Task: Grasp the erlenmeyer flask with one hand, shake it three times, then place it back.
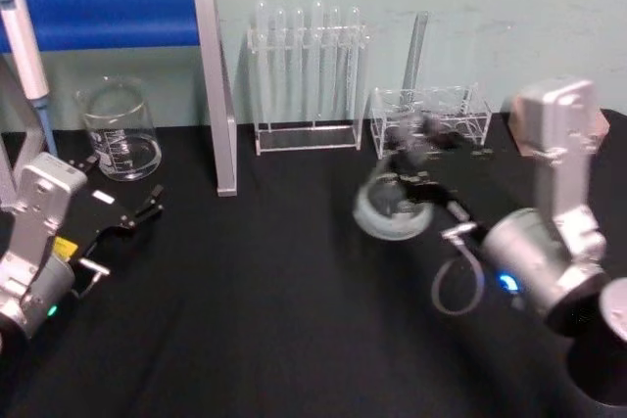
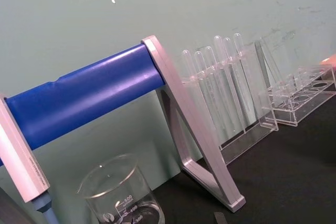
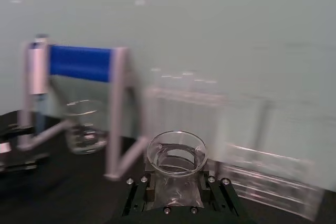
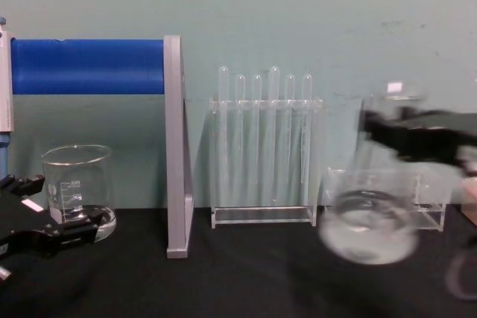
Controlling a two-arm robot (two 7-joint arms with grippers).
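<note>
The erlenmeyer flask (image 1: 392,208) is clear glass and hangs tilted above the black table, right of centre, smeared by motion. My right gripper (image 1: 416,149) is shut on its neck. From the side, the flask's wide base (image 4: 369,230) floats above the tabletop below the black right gripper (image 4: 406,135). In the right wrist view the flask's round rim (image 3: 176,153) sits between the fingers (image 3: 137,200). My left gripper (image 1: 132,222) rests open at the table's left edge, holding nothing, and appears again (image 4: 63,208) in front of the beaker.
A graduated glass beaker (image 1: 120,132) stands at the back left under a blue-barred stand (image 1: 118,15). A tall rack of test tubes (image 1: 309,75) and a low clear rack (image 1: 431,115) line the back wall, just behind the flask.
</note>
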